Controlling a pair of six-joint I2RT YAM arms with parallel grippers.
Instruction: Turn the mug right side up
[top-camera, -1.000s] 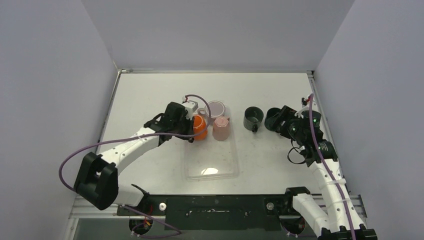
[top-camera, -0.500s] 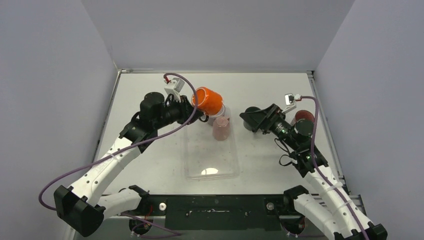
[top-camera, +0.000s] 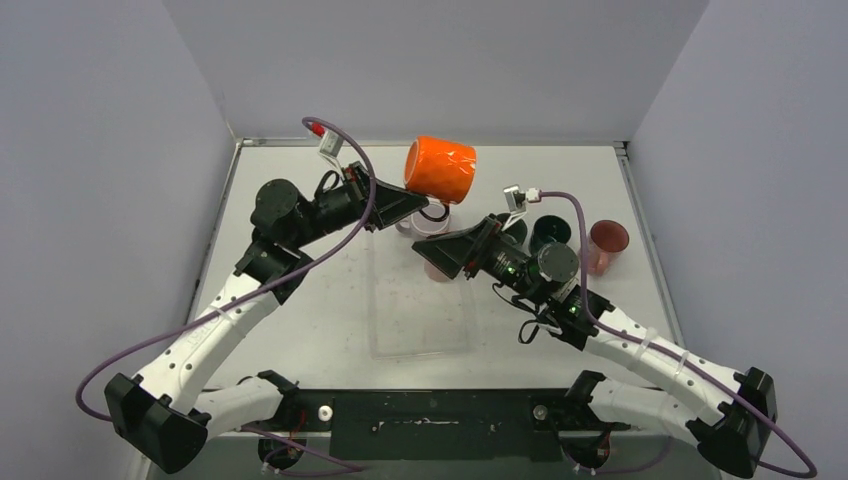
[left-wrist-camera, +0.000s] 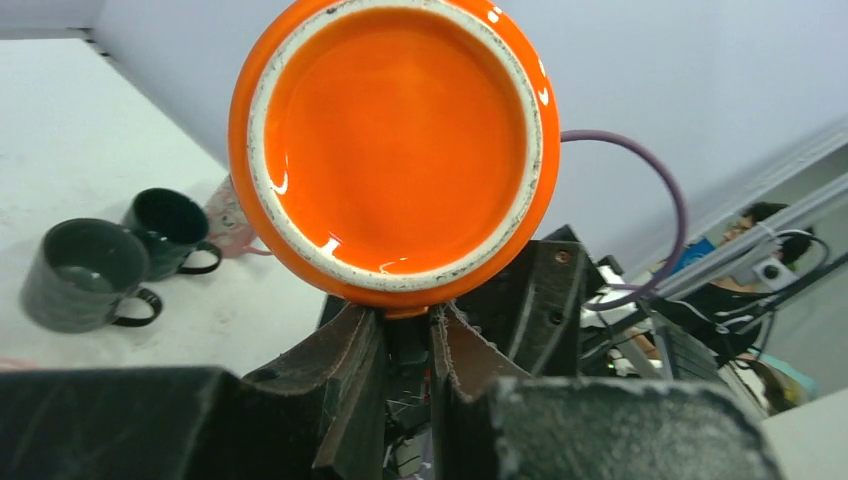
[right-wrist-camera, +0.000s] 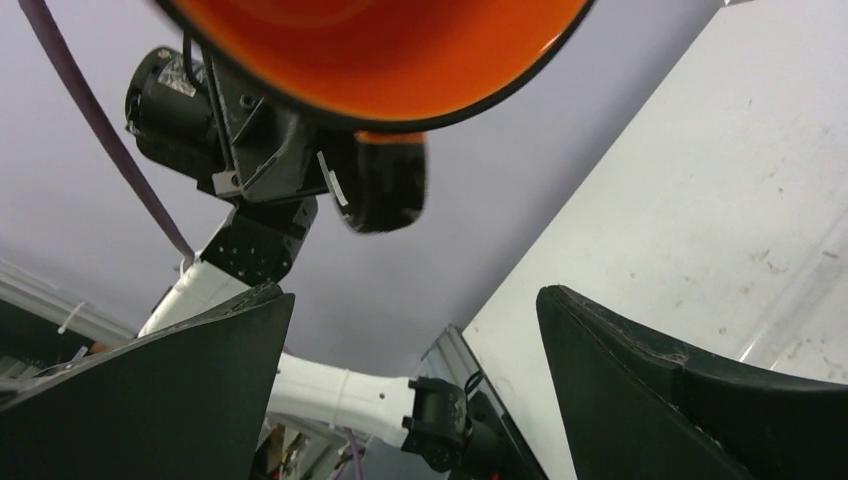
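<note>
Left pincer (left-wrist-camera: 405, 325) grips orange mug (left-wrist-camera: 393, 150) just beyond its fingertips.

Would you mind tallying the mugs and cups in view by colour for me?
Orange mug: 1
Dark green mugs: 2
Pale pink cups, both partly hidden: 2
Reddish mug: 1
Total: 6

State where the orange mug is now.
Top view: the orange mug hangs mid-air at back centre, held by the left gripper, near the clear tray's far end.
</note>
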